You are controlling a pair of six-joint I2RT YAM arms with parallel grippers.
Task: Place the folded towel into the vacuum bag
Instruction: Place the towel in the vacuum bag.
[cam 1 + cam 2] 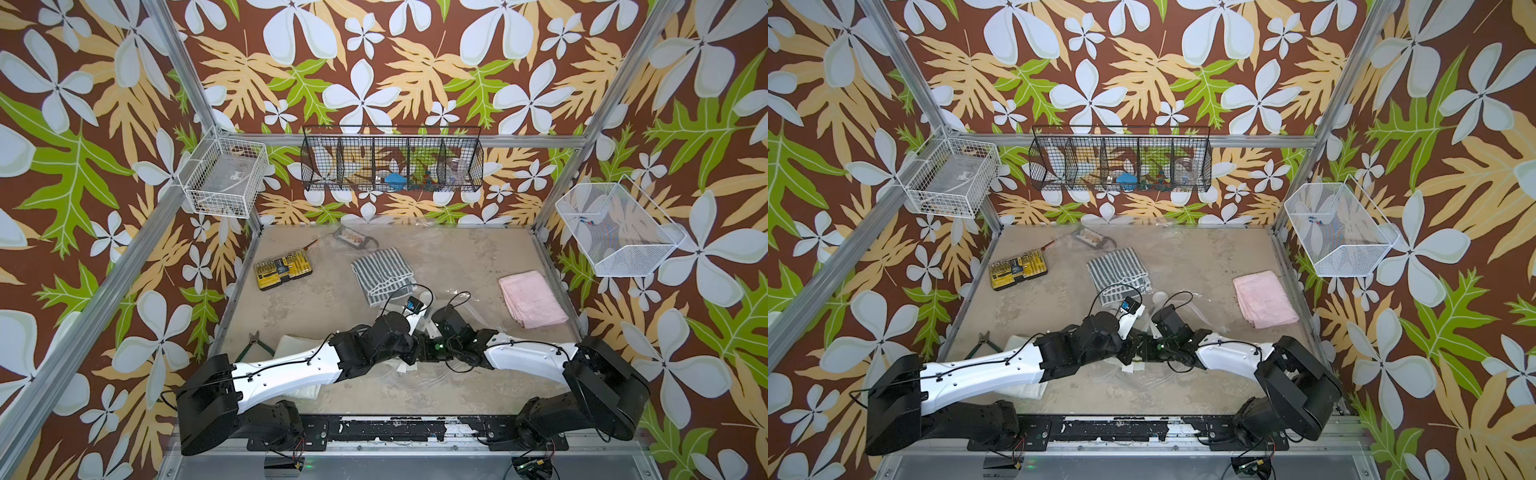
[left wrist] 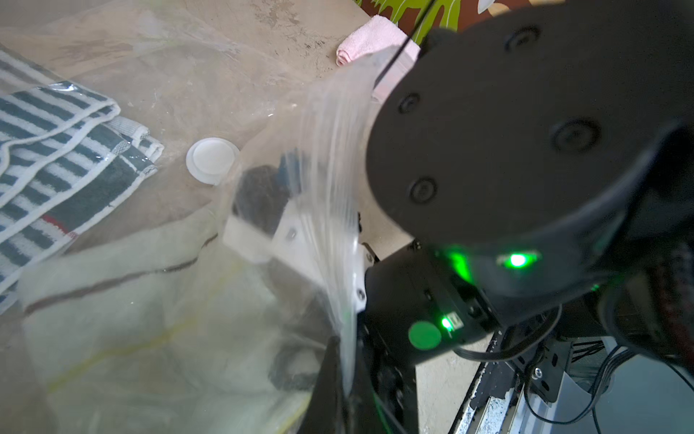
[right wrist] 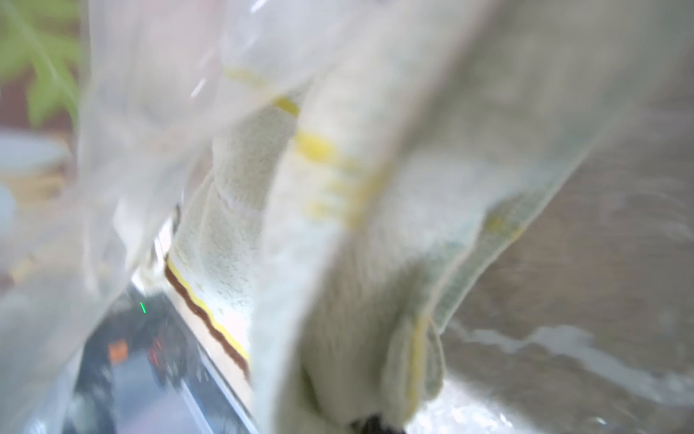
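Cream striped terry towel [image 3: 233,210], judged limp, bunched in closed right pincer [image 3: 375,422]; left pincer [image 2: 338,379] pinches slippery transparent plastic vacuum bag [image 2: 330,131] by its rim.

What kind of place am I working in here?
Most likely a staged robot test cell, not a home: metal frame posts, flowered wallpaper on the walls, and a black wire basket hung at the back.

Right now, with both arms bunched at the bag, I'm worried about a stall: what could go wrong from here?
The left tool seems to pinch only thin film of the vacuum bag; it could slip and let the opening collapse. The right tool, shut on the cream towel, may be pinching film too, so pushing could drag the bag along.
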